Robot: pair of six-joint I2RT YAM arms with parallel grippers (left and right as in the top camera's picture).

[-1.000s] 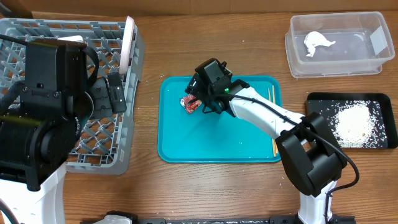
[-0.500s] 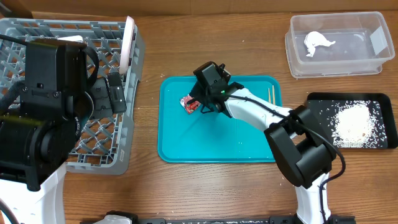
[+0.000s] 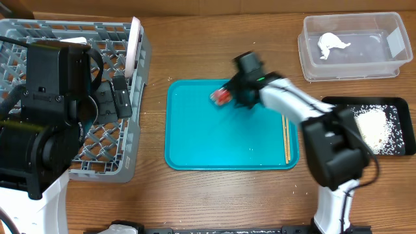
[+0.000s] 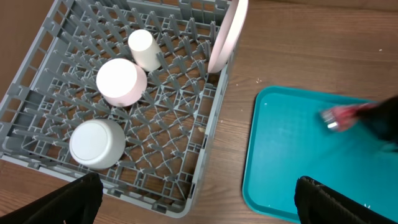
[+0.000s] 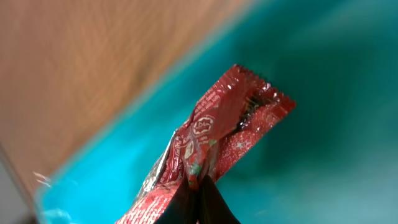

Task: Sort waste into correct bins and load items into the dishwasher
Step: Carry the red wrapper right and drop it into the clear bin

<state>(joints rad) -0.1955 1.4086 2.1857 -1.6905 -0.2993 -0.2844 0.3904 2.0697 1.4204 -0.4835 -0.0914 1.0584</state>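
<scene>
My right gripper [image 3: 229,97] is shut on the crinkled red wrapper [image 3: 220,97], holding it above the far part of the teal tray [image 3: 208,143]. In the right wrist view the wrapper [image 5: 217,130] sticks up from the closed fingertips of that gripper [image 5: 202,193]. The white tissue wad [image 3: 331,44] lies in the clear bin [image 3: 305,40] at the far right. The grey dishwasher rack [image 4: 186,155] holds a white cup [image 4: 144,48], two other upturned white vessels and a pink-backed plate [image 4: 227,34] on edge. My left gripper [image 4: 198,186] hangs open over the rack's right side.
A pair of chopsticks [image 3: 286,140] lies along the right edge of the teal tray. A black tray [image 3: 331,104] with loose white grains sits at the right. The left arm's bulk [image 3: 58,84] covers much of the rack [image 3: 130,143] from overhead.
The right gripper closed on the red wrapper, lifted it off the tray and carried it to the right and towards the far edge. The left arm has not moved.
</scene>
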